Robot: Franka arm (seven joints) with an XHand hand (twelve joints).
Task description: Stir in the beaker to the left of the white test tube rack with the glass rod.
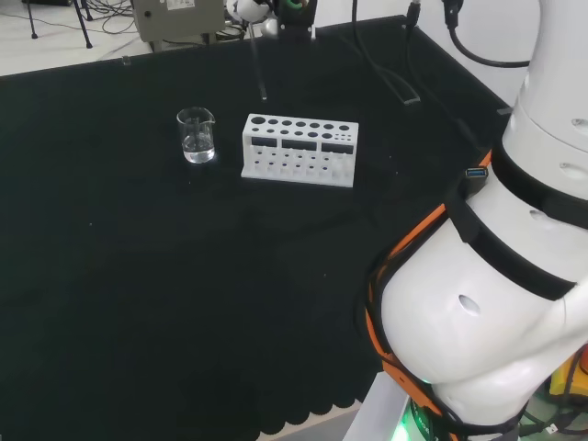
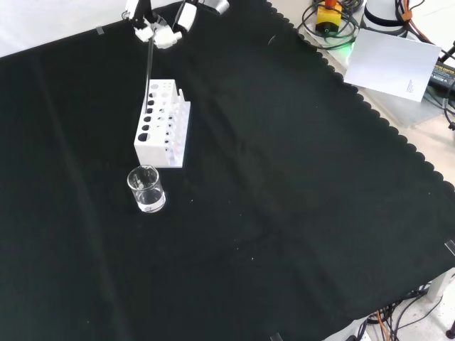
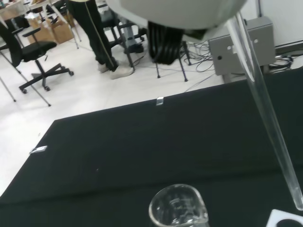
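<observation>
While its curled fingers pinch the slim clear glass rod, the hand hangs above the holed white rack, the round beaker just beside that rack.

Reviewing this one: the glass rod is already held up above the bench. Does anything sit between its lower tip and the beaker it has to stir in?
Nothing visible blocks it. The robot hand holds the glass rod high by the beaker-side end of the white test tube rack; the beaker stands beyond that end, mouth open. The rod need not travel along the rack to reach it.
</observation>
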